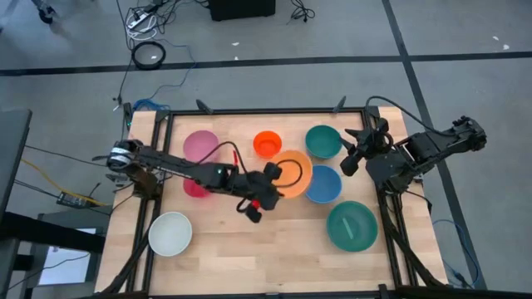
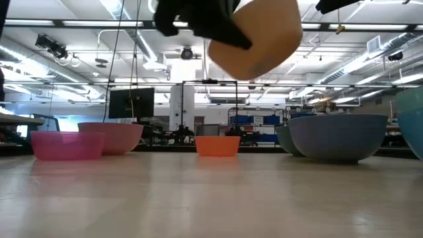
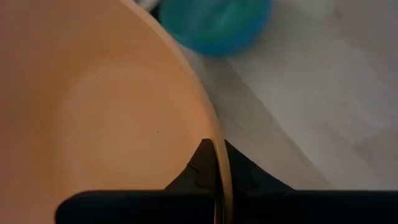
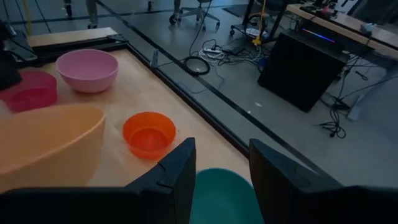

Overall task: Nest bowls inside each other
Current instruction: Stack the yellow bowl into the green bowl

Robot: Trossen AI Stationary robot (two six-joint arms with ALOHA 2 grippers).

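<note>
Left gripper (image 1: 281,176) clamped on the yellow-orange bowl's (image 1: 298,173) rim, lifted off the table (image 1: 249,257). Right gripper (image 4: 219,163), jaws apart, hovers at 2 o'clock above a teal bowl (image 1: 322,141).

The left arm reaches from the table's left edge across to the middle, its gripper (image 1: 278,184) clamped tight on the rim of the yellow-orange bowl (image 1: 298,172), one finger inside the rim and one outside (the low view shows the bowl lifted clear of the table). The right arm waits folded at the right edge, its gripper (image 1: 350,156) open above the far right part of the table.
</note>
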